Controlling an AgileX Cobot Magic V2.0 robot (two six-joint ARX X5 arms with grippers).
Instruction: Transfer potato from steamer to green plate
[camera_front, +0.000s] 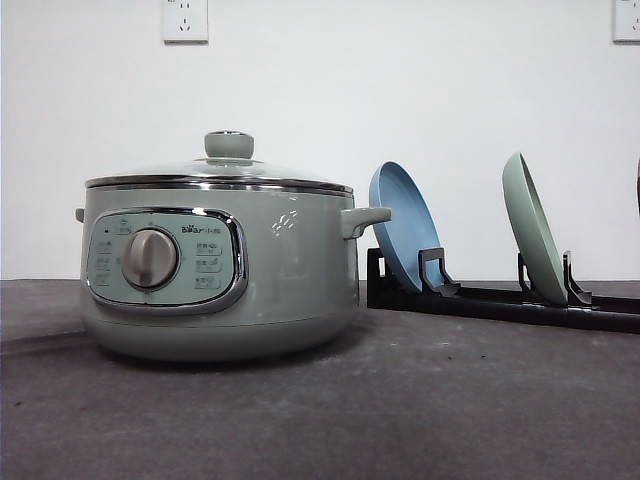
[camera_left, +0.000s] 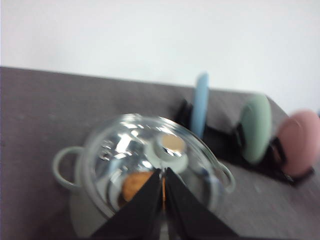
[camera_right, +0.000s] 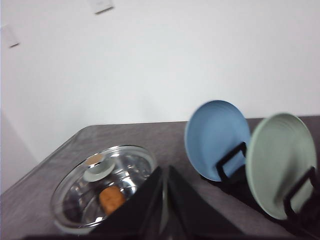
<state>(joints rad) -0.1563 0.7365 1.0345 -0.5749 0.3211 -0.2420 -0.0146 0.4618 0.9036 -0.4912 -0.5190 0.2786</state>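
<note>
potato (camera_right: 112, 199): sitting inside the steamer (camera_front: 215, 270), seen through the glass lid (camera_left: 145, 160); around 6 o'clock of the lid knob (camera_right: 98, 170) in right wrist view
potato axis: oblong, but too blurry to call which way the long axis runs
step: very start, lid on, nothing lifted
next move: probably knob grab and lid off before any reach for the potato
green plate (camera_front: 533, 230): upright on edge in the black rack (camera_front: 500, 300), 3 o'clock of the steamer, blue plate (camera_front: 404, 225) between them
pink plate (camera_left: 299, 143): past the green one
left gripper (camera_left: 163, 175): closed tips, holding nothing, short of the steamer
right gripper (camera_right: 165, 175): same, shut and empty
desk (camera_front: 400, 410): dark grey
</note>
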